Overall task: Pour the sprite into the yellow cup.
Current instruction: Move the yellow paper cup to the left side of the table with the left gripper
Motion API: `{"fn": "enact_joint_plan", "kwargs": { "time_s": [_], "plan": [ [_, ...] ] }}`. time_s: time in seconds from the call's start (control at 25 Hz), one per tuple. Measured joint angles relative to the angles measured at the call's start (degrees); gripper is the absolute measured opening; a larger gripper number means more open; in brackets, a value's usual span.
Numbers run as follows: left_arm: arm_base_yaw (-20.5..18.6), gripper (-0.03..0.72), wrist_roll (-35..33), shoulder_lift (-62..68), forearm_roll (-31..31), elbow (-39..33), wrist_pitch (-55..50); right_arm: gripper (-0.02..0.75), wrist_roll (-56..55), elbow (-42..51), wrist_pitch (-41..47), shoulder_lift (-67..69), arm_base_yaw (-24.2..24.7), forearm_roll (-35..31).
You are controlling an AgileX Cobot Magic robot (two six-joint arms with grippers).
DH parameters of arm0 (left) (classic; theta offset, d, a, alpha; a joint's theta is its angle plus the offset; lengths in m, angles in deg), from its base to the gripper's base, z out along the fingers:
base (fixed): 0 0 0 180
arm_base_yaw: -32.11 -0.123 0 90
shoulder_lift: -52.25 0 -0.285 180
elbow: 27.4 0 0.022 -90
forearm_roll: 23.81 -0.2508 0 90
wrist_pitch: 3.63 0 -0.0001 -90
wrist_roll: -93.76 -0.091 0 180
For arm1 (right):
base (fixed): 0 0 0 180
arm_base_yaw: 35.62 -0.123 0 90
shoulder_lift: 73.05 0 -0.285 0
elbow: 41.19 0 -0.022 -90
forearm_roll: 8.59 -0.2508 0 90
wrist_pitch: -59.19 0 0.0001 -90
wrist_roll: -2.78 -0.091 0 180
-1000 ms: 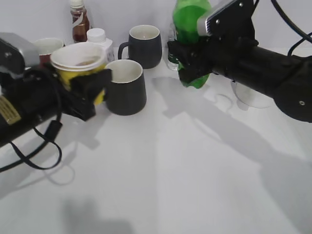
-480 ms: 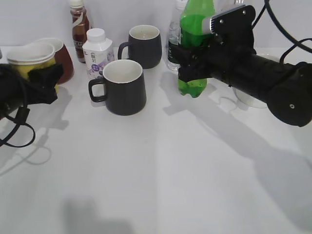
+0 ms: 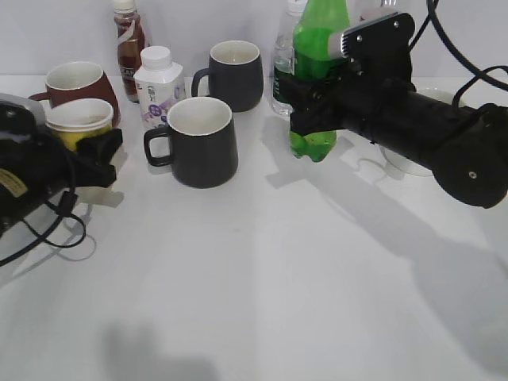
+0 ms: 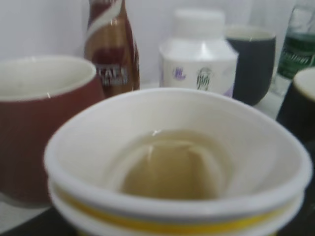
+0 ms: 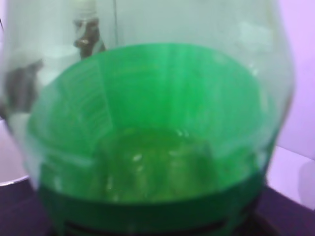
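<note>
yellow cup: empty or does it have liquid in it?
Some liquid, low level. The left wrist view looks into the yellow cup and shows a shallow pale pool with glints at the bottom; white walls above it are bare.

Green sprite (image 3: 317,48), yellow cup (image 3: 78,127) white inside, dark red mug (image 3: 75,86).

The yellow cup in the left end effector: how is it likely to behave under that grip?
The yellow cup looks like thin paper, so it probably flexes if squeezed hard. The left wrist view shows liquid pooled in its bottom, so tilting could spill it. It is likely light and easy to tip, with the dark red mug close behind.
</note>
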Motion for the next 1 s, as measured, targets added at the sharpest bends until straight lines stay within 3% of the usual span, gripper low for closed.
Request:
{"fn": "enact_joint_plan", "kwargs": {
  "time_s": [0.32,0.64,1.0],
  "plan": [
    [0.0,0.421,-0.8,6.5,-0.1,3.9,2.2,0.419,-0.1,0.0,0.0,0.0,0.0,-0.2],
    [0.0,0.588,-0.8,7.4,-0.5,3.7,1.4,0.419,-0.1,0.0,0.0,0.0,0.0,-0.3],
    [0.0,0.604,-1.0,4.3,-0.5,-1.6,1.1,0.419,-0.1,0.0,-0.8,0.8,0.0,-0.8]
  ]
}}
